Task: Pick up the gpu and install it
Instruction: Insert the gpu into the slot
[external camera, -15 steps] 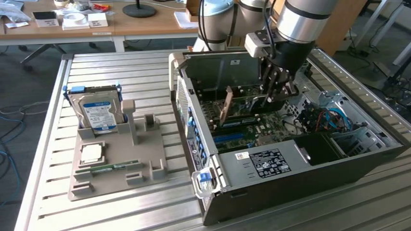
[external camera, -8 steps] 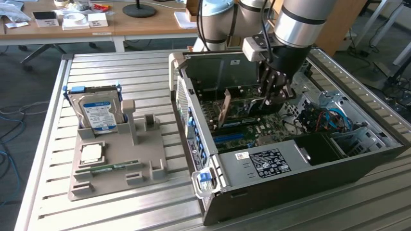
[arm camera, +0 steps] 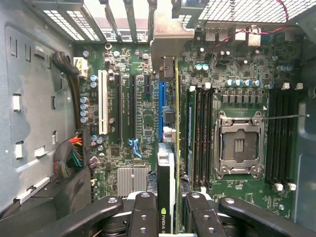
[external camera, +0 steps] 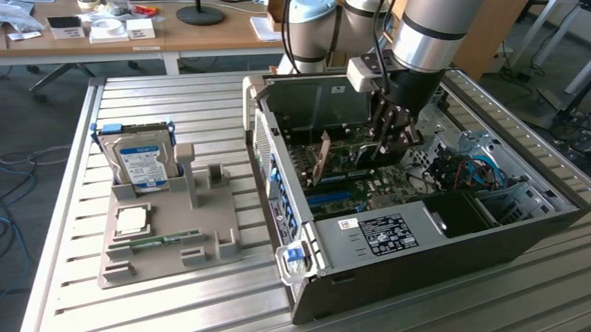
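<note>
**Exterior view, its left to its right.** On the ribbed metal counter (external camera: pixel 166 97) sits a grey moulded parts tray (external camera: pixel 214 235). It carries an upright silver hard drive with a blue-and-white label (external camera: pixel 138 162), a square silver processor chip (external camera: pixel 132 220) and a narrow green memory stick (external camera: pixel 157 241). None of these is touched. To the exterior view's right lies the open black computer case (external camera: pixel 416 277), with the arm's black two-fingered hand (external camera: pixel 392 142) lowered inside it.

**State of the task.** The gpu (arm camera: pixel 166 190), a thin flat dark expansion card with a pale metal bracket at one end, is off the tray and inside the case. It stands on edge over the green motherboard (arm camera: pixel 143 118). The hand's jaws are partly closed and clamp the card from both sides at the end away from the bracket. The wrist view shows the card edge-on, running from the hand towards the rear wall of the case. It passes just beside the long blue expansion slot (arm camera: pixel 162 98), and the bracket is still short of the rear slot openings. Picking up is therefore judged complete. The pictures do not settle whether the card's edge is fully down in a slot, so installation is judged unfinished, with the card not released.

**Legible writing.** The card's black label between the fingers reads "NVIDIA" beside a green logo. The black-and-white sticker (external camera: pixel 380 233) on the grey metal panel of the case and the hard drive's label are too small to read.
</note>
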Controlling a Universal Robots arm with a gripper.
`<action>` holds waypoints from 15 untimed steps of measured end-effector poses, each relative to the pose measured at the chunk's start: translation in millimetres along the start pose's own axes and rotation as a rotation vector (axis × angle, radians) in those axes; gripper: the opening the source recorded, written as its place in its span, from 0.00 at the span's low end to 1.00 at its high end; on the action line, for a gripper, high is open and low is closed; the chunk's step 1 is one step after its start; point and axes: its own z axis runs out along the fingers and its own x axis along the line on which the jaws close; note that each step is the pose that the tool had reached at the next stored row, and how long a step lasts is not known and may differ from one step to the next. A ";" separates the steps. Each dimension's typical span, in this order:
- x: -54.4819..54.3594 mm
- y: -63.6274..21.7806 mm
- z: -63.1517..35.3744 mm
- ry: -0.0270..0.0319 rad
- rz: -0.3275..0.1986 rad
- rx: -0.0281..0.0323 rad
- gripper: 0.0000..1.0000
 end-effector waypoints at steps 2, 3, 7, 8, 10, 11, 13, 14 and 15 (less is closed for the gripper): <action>0.0 0.0 0.1 -0.0002 0.000 0.0001 0.27; 0.0 0.0 0.1 -0.0002 0.000 0.0001 0.27; 0.1 0.0 2.0 -0.0005 0.000 0.0002 0.27; 0.1 0.0 2.8 -0.0002 0.000 0.0000 0.27; 0.3 0.2 5.6 0.0000 0.000 0.0000 0.27; 0.3 0.1 5.6 0.0000 0.000 0.0000 0.27; 0.3 0.1 5.7 -0.0002 0.000 0.0000 0.27; 0.3 0.2 5.7 -0.0002 0.000 0.0001 0.27; 0.3 0.6 5.7 -0.0002 0.000 0.0001 0.27</action>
